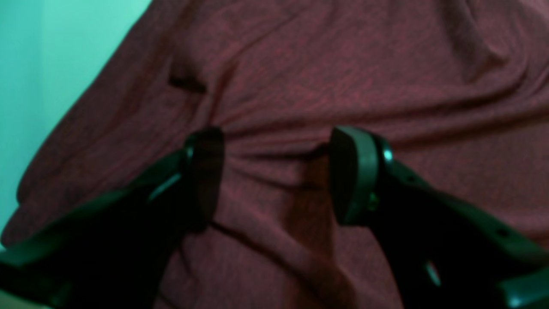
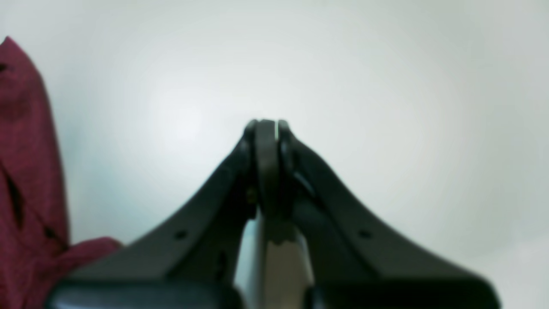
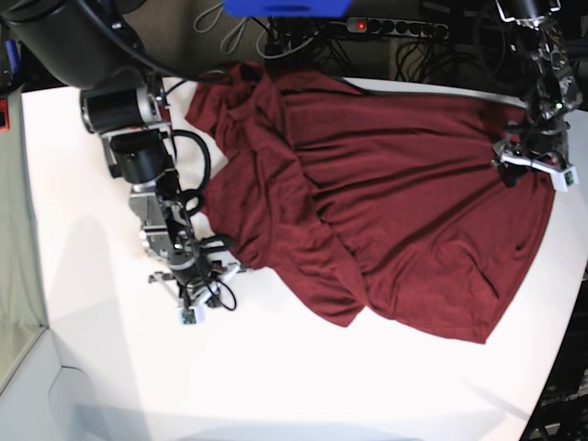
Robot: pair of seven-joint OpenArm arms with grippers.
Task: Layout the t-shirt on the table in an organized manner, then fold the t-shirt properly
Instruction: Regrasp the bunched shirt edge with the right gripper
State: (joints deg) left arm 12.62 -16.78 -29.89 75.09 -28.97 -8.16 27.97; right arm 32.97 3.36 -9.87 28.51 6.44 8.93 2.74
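Observation:
The maroon t-shirt (image 3: 395, 193) lies spread and wrinkled across the middle and right of the white table (image 3: 303, 377), with folds bunched along its left side. My left gripper (image 3: 508, 170) is over the shirt's right edge. In the left wrist view it (image 1: 279, 176) stands open, its fingers (image 1: 356, 176) above the t-shirt (image 1: 326, 64), with a ridge of cloth showing below them. My right gripper (image 3: 204, 276) is just off the shirt's left edge. It (image 2: 268, 128) is shut on nothing over bare table (image 2: 386, 86), with the t-shirt (image 2: 25, 150) to its right.
A power strip (image 3: 395, 28) and loose cables run along the table's far edge, next to a blue object (image 3: 285, 7). The shirt's collar end reaches that far edge. The table's left edge (image 3: 28, 230) and the right edge beside the left arm are far apart.

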